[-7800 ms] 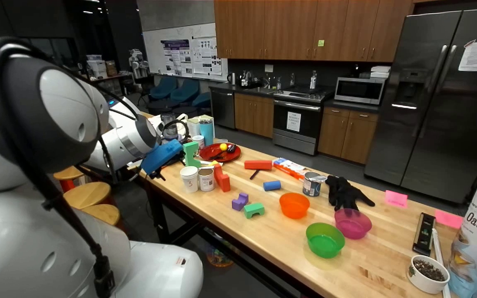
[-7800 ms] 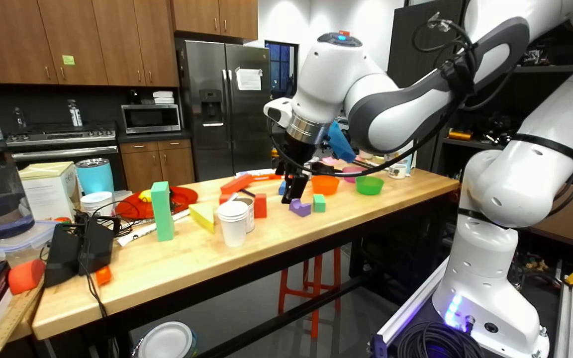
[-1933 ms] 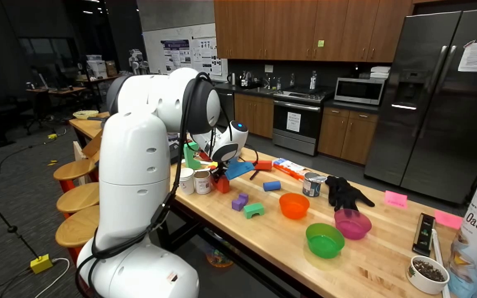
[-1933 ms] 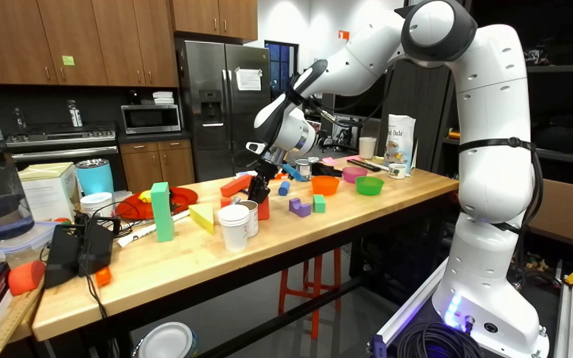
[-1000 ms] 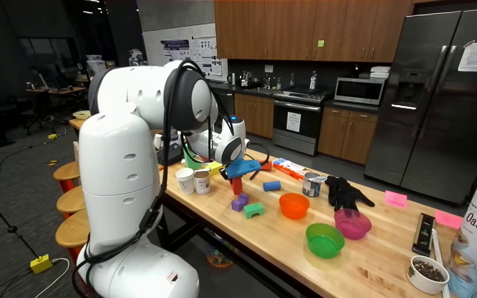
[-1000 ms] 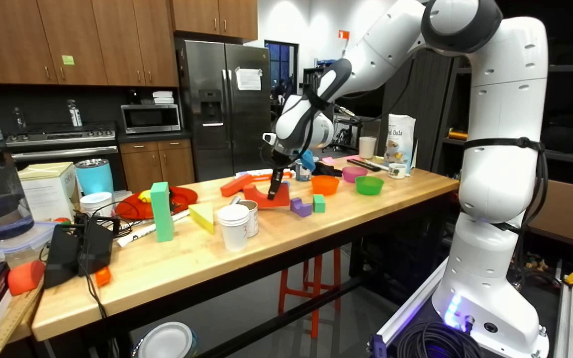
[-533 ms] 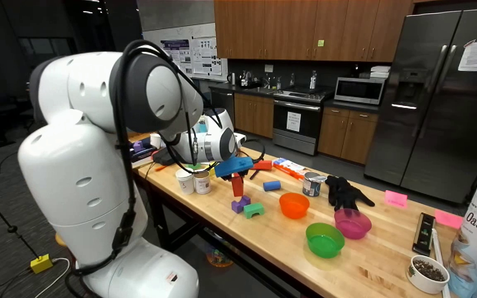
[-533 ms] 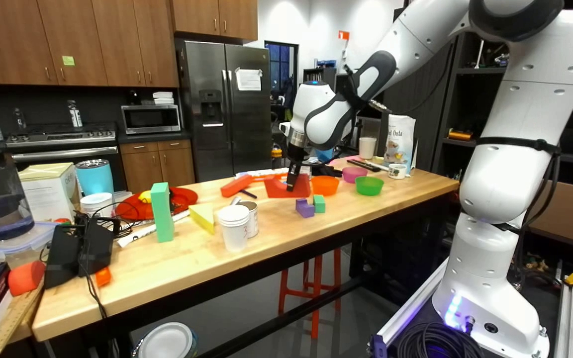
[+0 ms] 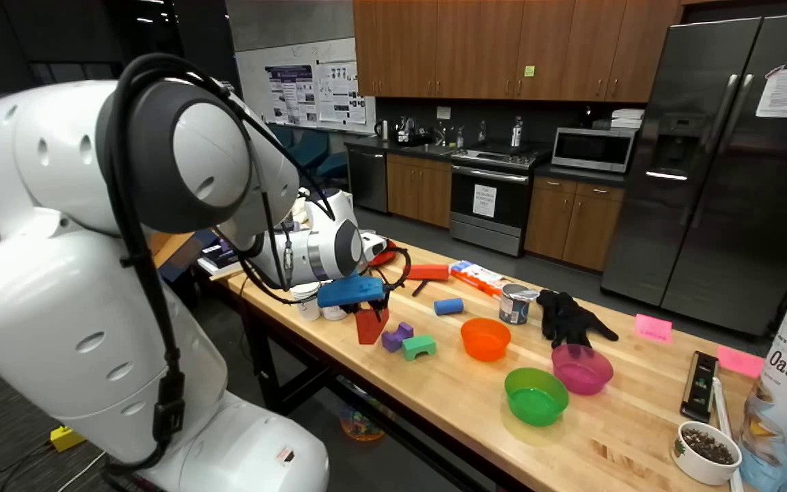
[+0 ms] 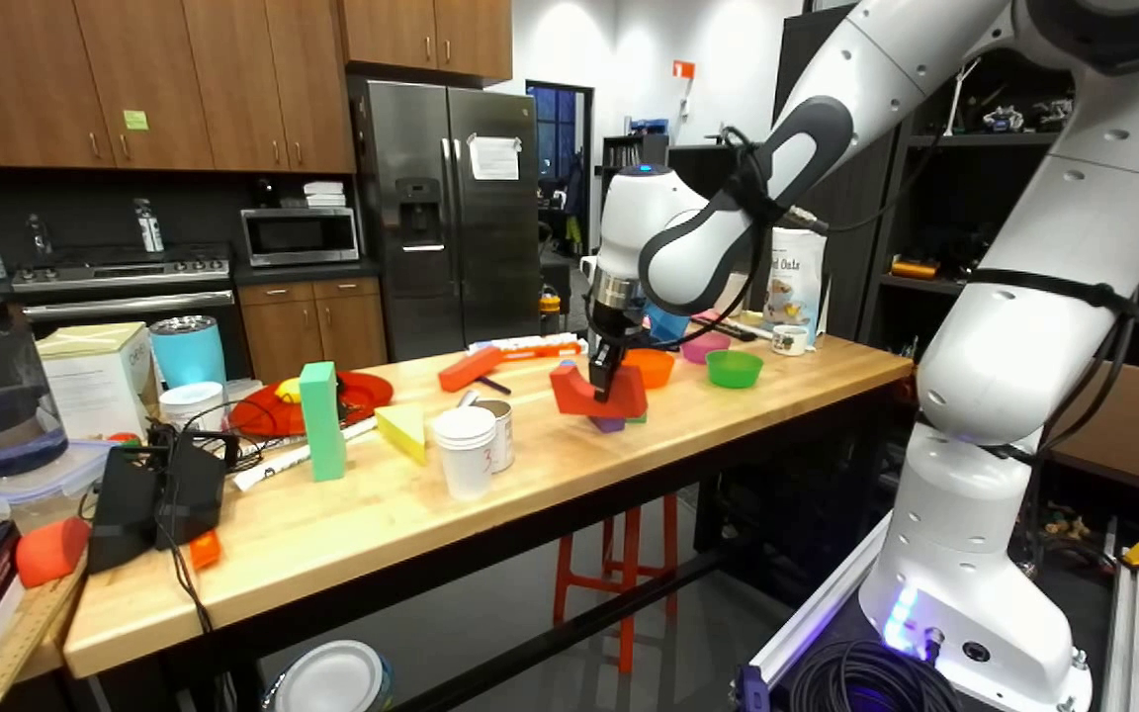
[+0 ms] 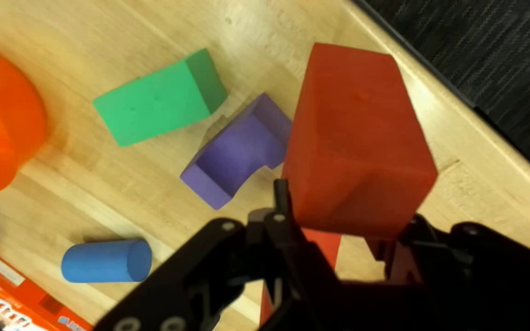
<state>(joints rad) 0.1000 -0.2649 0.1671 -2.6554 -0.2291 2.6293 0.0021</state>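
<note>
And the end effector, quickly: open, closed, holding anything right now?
End effector: closed, holding the curved red block.

Tightest spot: purple notched block (image 11: 237,149) close by the airborne red arched block (image 11: 357,138). Green bridge-shaped block (image 11: 159,103) sits just past the purple one, sliver of pale wooden tabletop (image 11: 122,197) between. Wider lane between purple block and lying blue cylinder (image 11: 101,261); hand could pass. Translucent orange plastic bowl (image 9: 485,351) partly blocks its far end.
</note>
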